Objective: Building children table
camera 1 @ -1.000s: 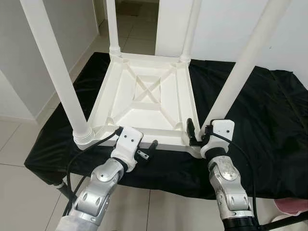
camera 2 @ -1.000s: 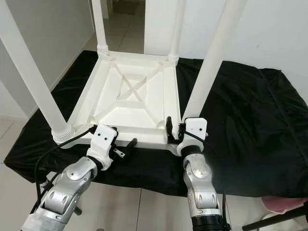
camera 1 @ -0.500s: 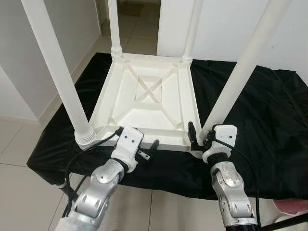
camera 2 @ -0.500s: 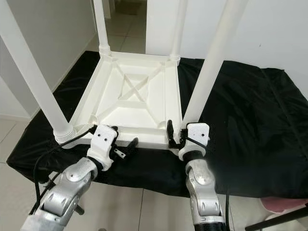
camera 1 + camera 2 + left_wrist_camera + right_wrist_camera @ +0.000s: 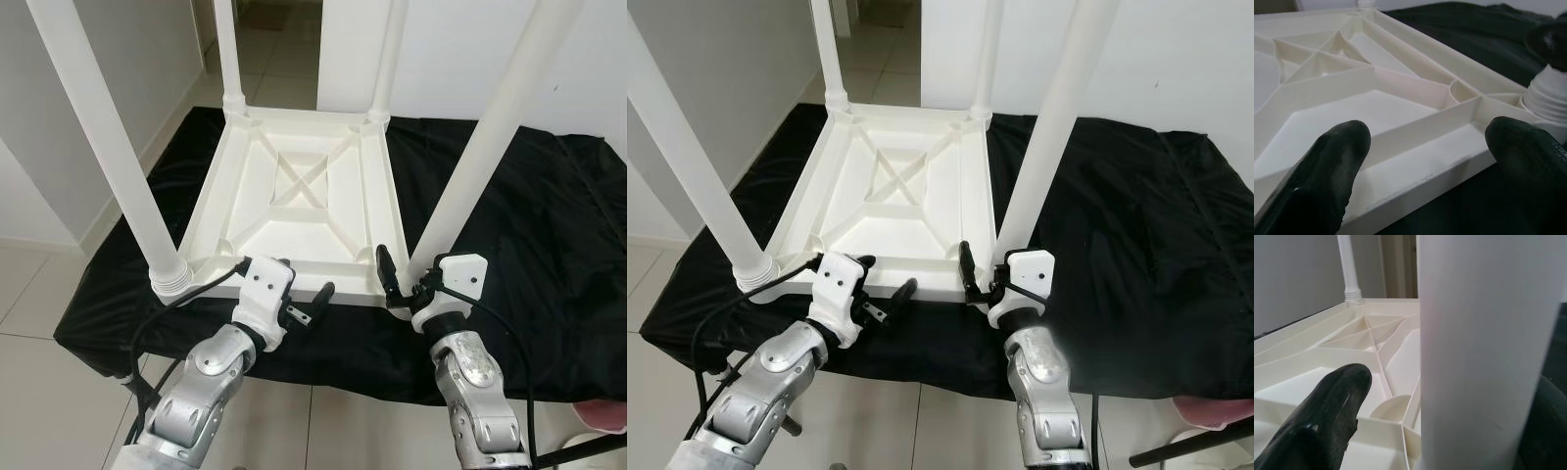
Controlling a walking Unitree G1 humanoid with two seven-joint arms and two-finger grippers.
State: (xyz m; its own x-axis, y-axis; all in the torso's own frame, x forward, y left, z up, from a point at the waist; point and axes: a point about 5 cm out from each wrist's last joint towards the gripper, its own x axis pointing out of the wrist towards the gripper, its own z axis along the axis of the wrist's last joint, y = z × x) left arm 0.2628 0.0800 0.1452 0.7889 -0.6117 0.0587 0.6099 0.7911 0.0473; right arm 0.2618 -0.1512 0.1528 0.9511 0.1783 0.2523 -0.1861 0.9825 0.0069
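A white plastic children's table lies upside down on a black cloth, its legs pointing up. My left gripper is open at the table's near rim, one finger over the ribbed underside and the other outside by the ribbed foot of the near right leg. My right gripper is open around the base of the near right leg. In the right wrist view one finger stands apart from that leg. The near left leg rises beside my left arm.
Two far legs stand at the back corners. The cloth-covered platform ends just below my wrists, with tiled floor around it. A wall runs along the left, and a pink object sits low on the right.
The view has shifted slightly. The left gripper's outer finger has edged a little right along the near rim. The right gripper stays around the near right leg.
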